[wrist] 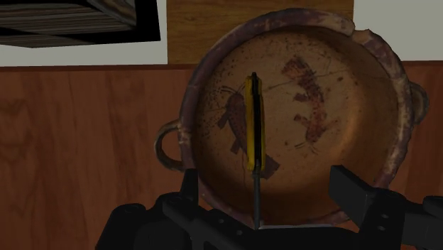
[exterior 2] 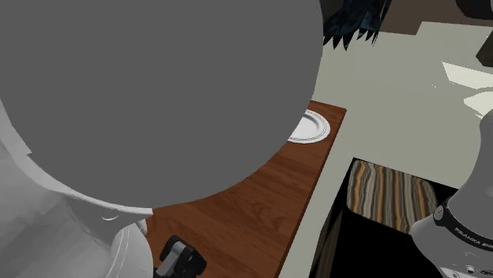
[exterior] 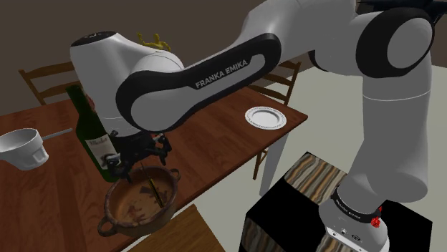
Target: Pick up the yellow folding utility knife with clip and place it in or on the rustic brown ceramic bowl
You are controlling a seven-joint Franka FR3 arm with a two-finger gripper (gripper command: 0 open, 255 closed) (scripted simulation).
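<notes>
A round, rustic brown ceramic bowl (wrist: pixel 341 142) with a loop handle on either side sat on a reddish-brown wooden tabletop (wrist: pixel 78 142), its cracked inner surface painted with dark reddish figures. A slim yellow-and-black folding knife (wrist: pixel 254 124) lay inside the bowl, one thin dark end reaching toward the black two-finger gripper (wrist: pixel 273 195). The gripper's fingers (wrist: pixel 353 192) stood wide apart over the bowl's near rim, neither touching the knife. Beyond the bowl showed a lighter wooden panel (wrist: pixel 259 18), pale floor (wrist: pixel 397 18) and a striped box with a black side (wrist: pixel 71 21).
</notes>
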